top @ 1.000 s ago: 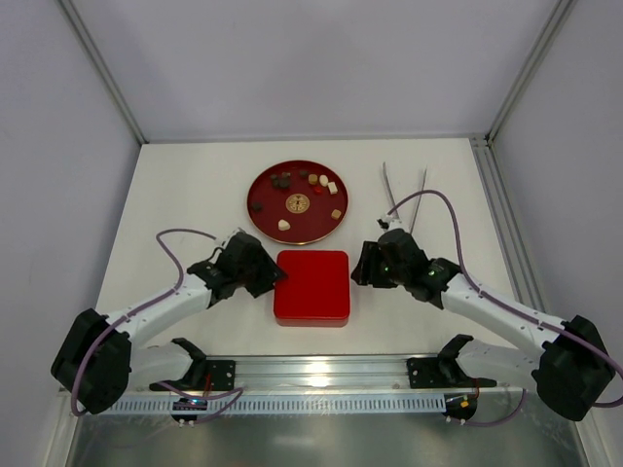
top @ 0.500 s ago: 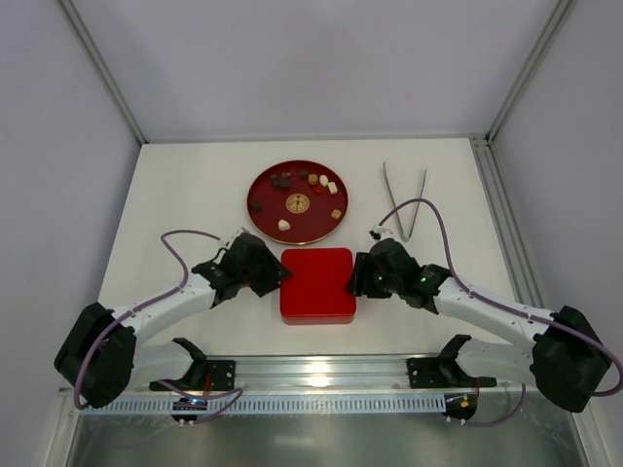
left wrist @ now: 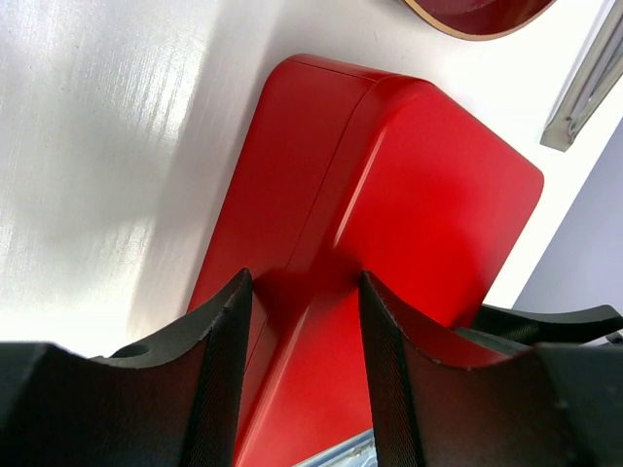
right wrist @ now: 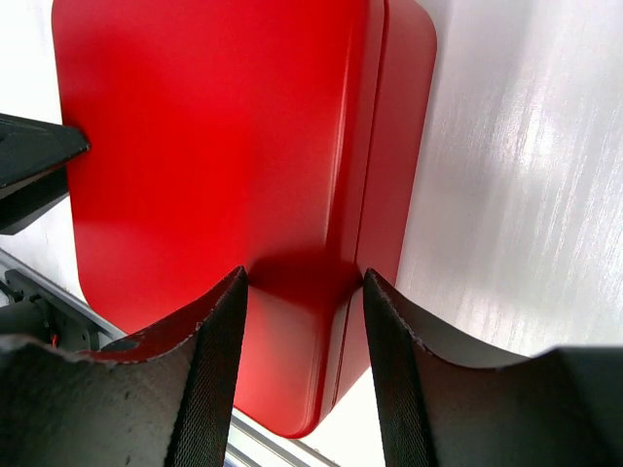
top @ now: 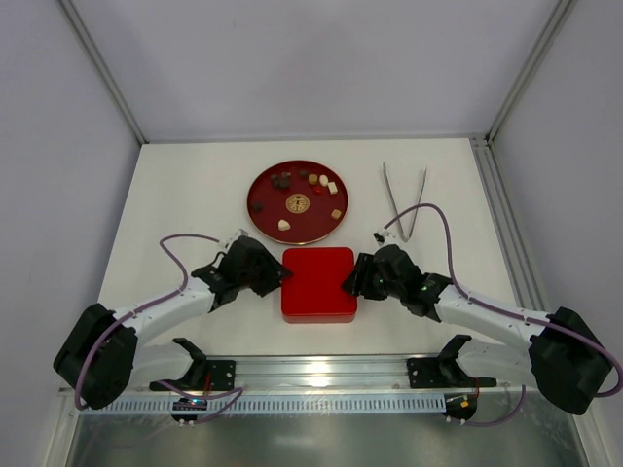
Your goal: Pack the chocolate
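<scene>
Chocolate [top: 313,179] sits on the red plate [top: 311,226], far-centre of the table [top: 195,195], well apart from both arms. It's a loose scatter w/ no single heading; most pieces string left-to-right across the plate's far half, w/ a few strays nearer. They're tiny bits, dark brown at left, tan and cream-white to the right, and one cream piece sits near the front rim. L arm reaches in low from the left w/ its elbow out, and the L gripper [top: 280,276] is at the left side of the closed red box [top: 319,282]. R gripper [top: 348,282] mirrors it on the right side. Both have jaws part-way apart, astride the box's top edge; can't tell if they bite. Tongs [top: 393,195] lie far right.
</scene>
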Tool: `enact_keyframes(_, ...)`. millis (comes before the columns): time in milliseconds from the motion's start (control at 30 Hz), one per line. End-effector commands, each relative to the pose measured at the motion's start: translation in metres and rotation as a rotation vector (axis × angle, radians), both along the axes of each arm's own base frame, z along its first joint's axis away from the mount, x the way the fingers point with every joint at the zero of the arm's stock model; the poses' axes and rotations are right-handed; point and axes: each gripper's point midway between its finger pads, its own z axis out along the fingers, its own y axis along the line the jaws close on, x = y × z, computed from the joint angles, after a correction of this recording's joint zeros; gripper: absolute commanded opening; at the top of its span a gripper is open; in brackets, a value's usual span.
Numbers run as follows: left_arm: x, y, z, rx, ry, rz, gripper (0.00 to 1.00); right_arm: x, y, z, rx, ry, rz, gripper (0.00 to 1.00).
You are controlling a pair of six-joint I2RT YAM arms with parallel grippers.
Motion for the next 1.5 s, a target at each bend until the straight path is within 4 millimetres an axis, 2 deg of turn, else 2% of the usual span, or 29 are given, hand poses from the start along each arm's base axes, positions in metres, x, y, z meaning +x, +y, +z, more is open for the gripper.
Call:
enact_keyframes(0,-0.06,0.051,-0.071,0.244,0.252,-0.005,0.44,-0.03,-0.035,-0.052,-0.163,0.135,-0.016,0.5)
enact_keyframes(333,-0.069,0.055,-0.081,0.259,0.289,-0.019,0.4,-0.04,-0.038,-0.069,-0.139,0.175,-0.03,0.48)
enact_keyframes(367,-0.069,0.055,-0.081,0.26,0.287,-0.02,0.4,-0.042,-0.032,-0.069,-0.107,0.189,-0.012,0.46)
enact_keyframes(433,-0.069,0.057,-0.081,0.265,0.286,-0.021,0.4,-0.047,-0.033,-0.077,-0.109,0.212,-0.012,0.38)
enact_keyframes(567,-0.071,0.055,-0.08,0.259,0.289,-0.031,0.4,-0.048,-0.035,-0.076,-0.108,0.215,-0.02,0.35)
enact_keyframes(600,-0.069,0.054,-0.079,0.254,0.285,-0.034,0.4,-0.042,-0.034,-0.07,-0.106,0.19,-0.029,0.35)
enact_keyframes(767,-0.069,0.051,-0.078,0.253,0.281,-0.06,0.4,-0.025,-0.038,-0.047,-0.105,0.133,-0.043,0.6)
enact_keyframes(800,-0.072,0.047,-0.076,0.236,0.293,-0.082,0.4,-0.016,-0.037,-0.039,-0.093,0.111,-0.053,0.62)
enact_keyframes(833,-0.072,0.047,-0.076,0.235,0.293,-0.088,0.4,-0.007,-0.042,-0.037,-0.077,0.124,-0.074,0.62)
enact_keyframes(933,-0.074,0.045,-0.076,0.23,0.303,-0.108,0.41,0.018,-0.038,-0.021,-0.044,0.081,-0.064,0.62)
enact_keyframes(967,-0.075,0.043,-0.076,0.225,0.306,-0.113,0.41,0.025,-0.041,-0.023,-0.056,0.091,-0.075,0.62)
enact_keyframes(1000,-0.075,0.043,-0.075,0.224,0.305,-0.117,0.41,0.037,-0.036,-0.012,-0.048,0.059,-0.065,0.62)
enact_keyframes(1067,-0.076,0.043,-0.075,0.223,0.307,-0.122,0.41,0.047,-0.034,-0.01,-0.048,0.061,-0.064,0.61)
enact_keyframes(1100,-0.076,0.043,-0.074,0.22,0.306,-0.121,0.41,0.056,-0.03,0.0,-0.036,0.04,-0.068,0.62)
enact_keyframes(1200,-0.077,0.044,-0.072,0.221,0.305,-0.12,0.41,0.072,-0.03,0.009,-0.034,0.018,-0.082,0.62)
enact_keyframes(1400,-0.079,0.044,-0.071,0.221,0.31,-0.127,0.41,0.094,-0.038,0.008,-0.047,0.013,-0.115,0.62)
enact_keyframes(1467,-0.077,0.042,-0.07,0.216,0.306,-0.127,0.41,0.095,-0.038,-0.002,-0.068,0.033,-0.103,0.61)
